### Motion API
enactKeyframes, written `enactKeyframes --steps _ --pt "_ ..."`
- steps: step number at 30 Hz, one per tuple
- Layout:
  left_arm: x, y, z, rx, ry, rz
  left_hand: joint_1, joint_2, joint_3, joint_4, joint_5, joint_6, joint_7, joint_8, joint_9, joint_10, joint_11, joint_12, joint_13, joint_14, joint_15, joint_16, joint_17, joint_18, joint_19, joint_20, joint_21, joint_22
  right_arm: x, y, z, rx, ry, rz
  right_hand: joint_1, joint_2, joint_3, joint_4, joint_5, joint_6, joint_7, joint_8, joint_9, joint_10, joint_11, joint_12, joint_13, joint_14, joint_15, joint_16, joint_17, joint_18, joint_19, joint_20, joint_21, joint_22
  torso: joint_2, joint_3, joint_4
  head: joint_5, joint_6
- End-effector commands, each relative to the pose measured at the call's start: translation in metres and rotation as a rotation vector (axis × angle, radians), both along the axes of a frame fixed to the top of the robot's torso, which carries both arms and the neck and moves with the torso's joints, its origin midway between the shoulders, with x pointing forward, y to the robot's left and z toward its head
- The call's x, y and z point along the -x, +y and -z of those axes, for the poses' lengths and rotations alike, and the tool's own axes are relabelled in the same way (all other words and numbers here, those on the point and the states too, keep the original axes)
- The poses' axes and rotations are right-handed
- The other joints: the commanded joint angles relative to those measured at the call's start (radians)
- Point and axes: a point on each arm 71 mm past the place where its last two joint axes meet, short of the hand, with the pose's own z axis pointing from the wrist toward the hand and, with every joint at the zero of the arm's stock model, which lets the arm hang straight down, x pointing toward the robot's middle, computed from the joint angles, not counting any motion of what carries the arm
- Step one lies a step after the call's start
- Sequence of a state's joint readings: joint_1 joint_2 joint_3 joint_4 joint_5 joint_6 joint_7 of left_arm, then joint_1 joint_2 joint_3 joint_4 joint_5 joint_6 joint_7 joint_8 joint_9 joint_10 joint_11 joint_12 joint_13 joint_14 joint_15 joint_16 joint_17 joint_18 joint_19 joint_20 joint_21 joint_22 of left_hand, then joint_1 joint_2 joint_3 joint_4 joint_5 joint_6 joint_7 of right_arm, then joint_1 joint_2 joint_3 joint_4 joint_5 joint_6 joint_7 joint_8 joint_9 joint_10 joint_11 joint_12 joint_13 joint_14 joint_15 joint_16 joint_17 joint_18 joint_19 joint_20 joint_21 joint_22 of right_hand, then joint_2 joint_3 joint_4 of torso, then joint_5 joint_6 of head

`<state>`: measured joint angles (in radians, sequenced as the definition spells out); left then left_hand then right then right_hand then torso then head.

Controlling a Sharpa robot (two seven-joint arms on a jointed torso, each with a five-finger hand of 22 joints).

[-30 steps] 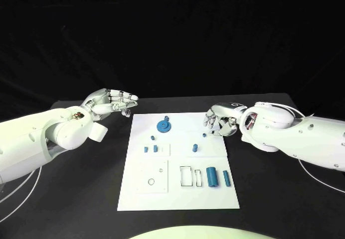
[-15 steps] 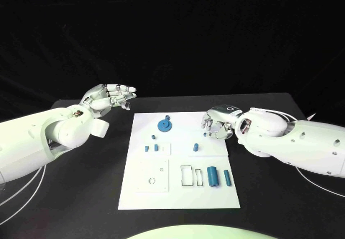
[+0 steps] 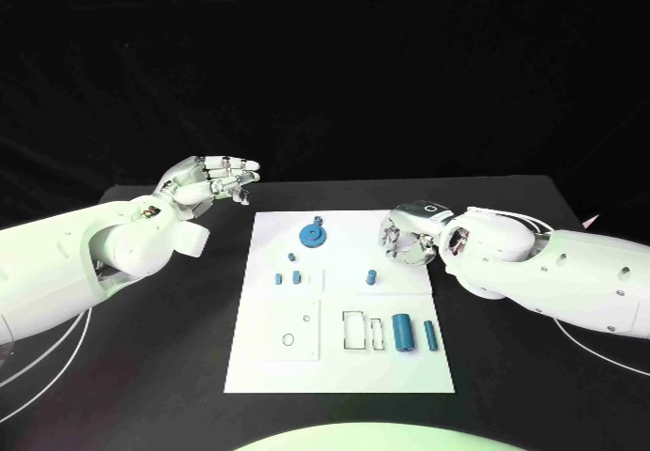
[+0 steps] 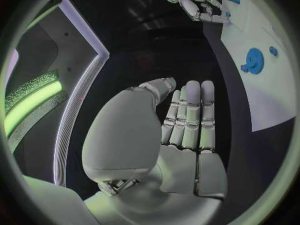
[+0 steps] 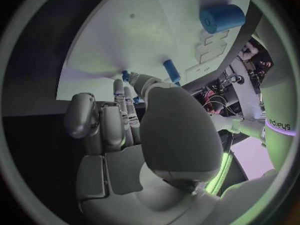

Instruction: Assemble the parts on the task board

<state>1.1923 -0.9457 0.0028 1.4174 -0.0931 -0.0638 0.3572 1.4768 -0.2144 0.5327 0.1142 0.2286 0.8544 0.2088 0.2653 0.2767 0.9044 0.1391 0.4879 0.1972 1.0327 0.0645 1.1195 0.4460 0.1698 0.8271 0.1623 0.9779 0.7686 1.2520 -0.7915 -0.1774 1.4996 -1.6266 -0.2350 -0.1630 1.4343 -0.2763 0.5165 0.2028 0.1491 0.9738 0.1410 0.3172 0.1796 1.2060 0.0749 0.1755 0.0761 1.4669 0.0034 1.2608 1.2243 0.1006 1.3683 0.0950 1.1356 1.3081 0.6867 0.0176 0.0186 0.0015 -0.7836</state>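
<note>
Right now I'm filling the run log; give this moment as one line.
left robot hand: empty, off board | right robot hand: empty, over task board right edge | blue parts: untouched

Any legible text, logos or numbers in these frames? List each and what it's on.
"sharpa": dark lettering on the white arm shell in the right wrist view, small and bent by the lens, so this reading is uncertain.
Task board: no print that can be read.
Blue parts: no markings that can be read.

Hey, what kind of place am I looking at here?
Probably a robotics test bench: a white task board with small blue parts on a black table, flanked by the left hand and right hand.
</note>
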Motion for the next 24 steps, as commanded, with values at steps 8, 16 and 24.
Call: enactKeyframes --steps 8,16,24 --pt "0.001 -0.002 -0.002 0.009 -0.009 0.012 -0.008 0.003 0.001 -0.007 -0.003 0.0 0.003 0.003 -0.001 0.006 0.001 0.006 -0.002 -0.004 -0.001 -0.006 -0.003 0.015 -0.007 -0.001 -0.006 -0.002 -0.001 -0.001 0.007 0.054 0.013 -0.002 0.003 0.01 0.015 -0.006 0.008 0.011 0.0 0.007 0.004 0.011 -0.002 -0.005 0.002 0.044 -0.006 0.014 0.006 -0.017 0.016 -0.002 0.023 0.038 0.0 0.0009 -0.0009 -0.001 -0.003" --pt "0.001 -0.003 -0.002 -0.026 -0.031 0.016 -0.008 0.005 0.001 -0.009 -0.003 -0.001 0.004 0.003 -0.002 0.005 0.002 0.005 -0.004 -0.003 -0.001 -0.009 -0.004 0.014 -0.006 -0.001 -0.008 -0.004 0.001 0.001 0.012 0.071 0.044 -0.015 0.002 0.015 0.03 -0.021 0.01 0.03 -0.006 0.017 0.014 0.035 -0.009 -0.004 0.009 0.047 -0.011 0.028 0.013 -0.022 0.028 -0.005 0.054 0.06 0.0 0.0017 0.0 -0.001 -0.008" --pt "0.001 -0.004 -0.002 -0.036 -0.038 0.021 -0.007 0.006 0.001 -0.011 -0.003 0.0 0.004 0.004 -0.002 0.006 0.001 0.006 -0.004 -0.003 -0.001 -0.011 -0.005 0.015 -0.006 -0.001 -0.009 -0.004 0.004 0.006 0.015 0.069 0.049 -0.02 0.0 0.024 0.044 -0.04 0.009 0.049 -0.013 0.027 0.024 0.056 -0.017 -0.006 0.017 0.046 -0.019 0.034 0.012 -0.026 0.038 -0.009 0.078 0.078 0.0 0.0008 0.0 0.001 -0.01"
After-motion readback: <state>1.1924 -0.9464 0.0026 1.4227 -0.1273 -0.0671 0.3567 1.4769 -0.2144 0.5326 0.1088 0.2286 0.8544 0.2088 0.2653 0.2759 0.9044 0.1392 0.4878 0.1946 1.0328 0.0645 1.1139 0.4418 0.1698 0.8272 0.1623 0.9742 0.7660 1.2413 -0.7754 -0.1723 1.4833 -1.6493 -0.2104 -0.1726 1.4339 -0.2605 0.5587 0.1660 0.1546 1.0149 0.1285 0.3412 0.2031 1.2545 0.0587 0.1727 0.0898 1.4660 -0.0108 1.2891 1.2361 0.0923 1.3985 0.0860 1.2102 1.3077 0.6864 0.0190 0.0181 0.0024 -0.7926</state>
